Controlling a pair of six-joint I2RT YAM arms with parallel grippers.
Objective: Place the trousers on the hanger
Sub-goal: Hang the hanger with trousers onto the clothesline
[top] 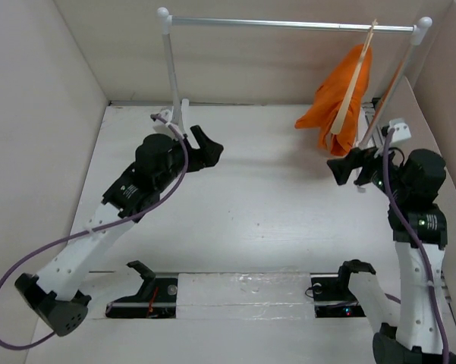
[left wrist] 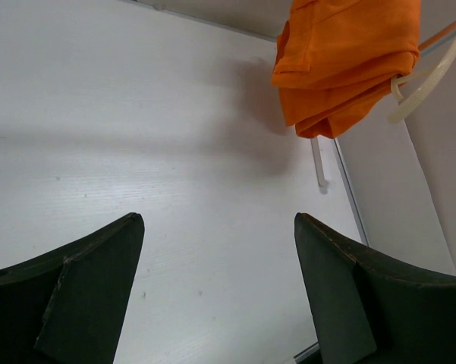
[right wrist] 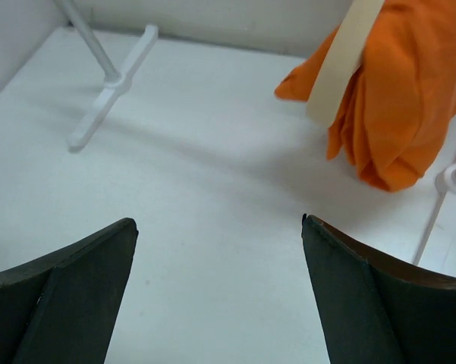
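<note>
The orange trousers (top: pixel 335 98) hang folded over the pale wooden hanger (top: pixel 354 87), which hangs by its hook from the silver rail (top: pixel 288 25) at the back right. They also show in the left wrist view (left wrist: pixel 349 57) and the right wrist view (right wrist: pixel 398 98), with the hanger in the left wrist view (left wrist: pixel 432 76) and the right wrist view (right wrist: pixel 340 64). My left gripper (top: pixel 206 148) is open and empty over the table at the back left. My right gripper (top: pixel 343 168) is open and empty, just below and in front of the trousers, apart from them.
The rail stands on two white posts (top: pixel 169 68) with white feet (right wrist: pixel 114 87) on the white table (top: pixel 250 205). Beige walls close in the left, back and right sides. Two black arm bases sit at the table's near edge.
</note>
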